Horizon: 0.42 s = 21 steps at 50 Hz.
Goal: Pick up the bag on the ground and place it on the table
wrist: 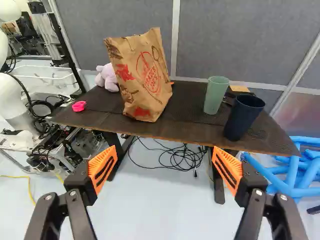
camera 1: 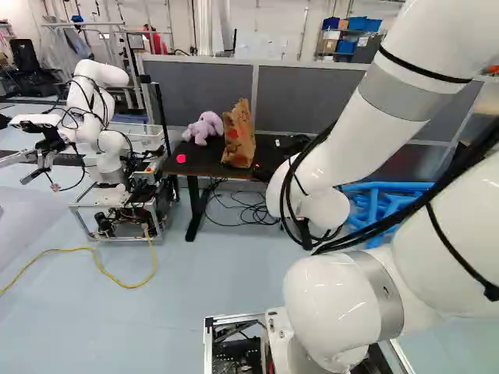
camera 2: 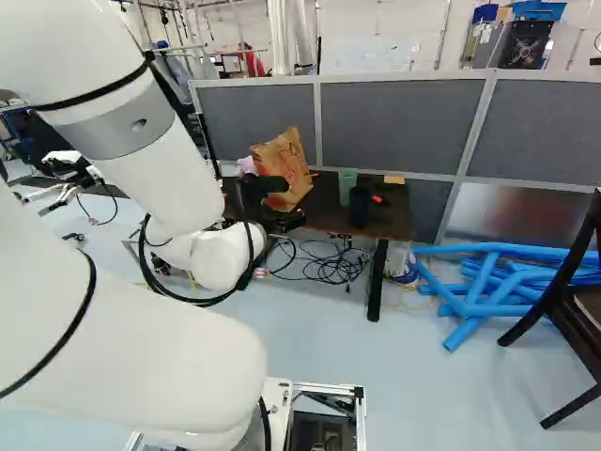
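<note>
In the right base view the black gripper (camera 2: 270, 202) shows beyond the arm's wrist, partly hidden by it and overlapping the brown paper bag (camera 2: 293, 164). The wrist view has the gripper (wrist: 164, 170) wide open, nothing between its orange pads. Ahead of it the paper bag (wrist: 145, 75) rests on the dark table (wrist: 185, 127), leaning to one side, apart from both fingers. In the left base view the bag (camera 1: 238, 136) stands on the tabletop beside the purple plush toy.
On the table are a plush toy (wrist: 106, 77), a pink object (wrist: 79, 106), a green cup (wrist: 215, 95) and a dark cup (wrist: 242, 117). Cables (wrist: 175, 159) lie underneath; blue tubes (camera 2: 488, 282) and a chair (camera 2: 573, 310) stand right. Another robot (camera 1: 101, 140) is at left.
</note>
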Motion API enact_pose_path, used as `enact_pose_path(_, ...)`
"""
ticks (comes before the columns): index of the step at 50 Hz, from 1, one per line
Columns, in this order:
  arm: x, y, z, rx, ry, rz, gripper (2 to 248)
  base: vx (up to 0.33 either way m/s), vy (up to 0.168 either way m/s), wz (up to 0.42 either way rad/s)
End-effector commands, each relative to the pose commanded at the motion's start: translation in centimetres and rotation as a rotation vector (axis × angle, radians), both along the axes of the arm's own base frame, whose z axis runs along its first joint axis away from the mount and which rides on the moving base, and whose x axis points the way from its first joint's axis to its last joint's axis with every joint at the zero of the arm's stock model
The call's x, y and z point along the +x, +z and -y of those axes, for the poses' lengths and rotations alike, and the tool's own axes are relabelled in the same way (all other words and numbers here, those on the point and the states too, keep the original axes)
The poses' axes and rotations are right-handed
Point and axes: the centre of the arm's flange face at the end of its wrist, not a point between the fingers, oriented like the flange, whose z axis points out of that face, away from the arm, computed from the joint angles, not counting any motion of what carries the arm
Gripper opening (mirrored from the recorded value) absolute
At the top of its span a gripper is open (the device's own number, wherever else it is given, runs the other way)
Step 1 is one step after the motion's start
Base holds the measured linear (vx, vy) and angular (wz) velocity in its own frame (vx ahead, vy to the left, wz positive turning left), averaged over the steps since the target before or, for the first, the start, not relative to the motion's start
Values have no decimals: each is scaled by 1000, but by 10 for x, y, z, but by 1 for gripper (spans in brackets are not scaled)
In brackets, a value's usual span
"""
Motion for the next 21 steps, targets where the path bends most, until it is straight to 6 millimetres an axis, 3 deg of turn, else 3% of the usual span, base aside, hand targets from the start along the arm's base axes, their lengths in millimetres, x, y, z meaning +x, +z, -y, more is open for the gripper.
enact_pose_path(21,0,0,0,0,0,0,247,0,0,0)
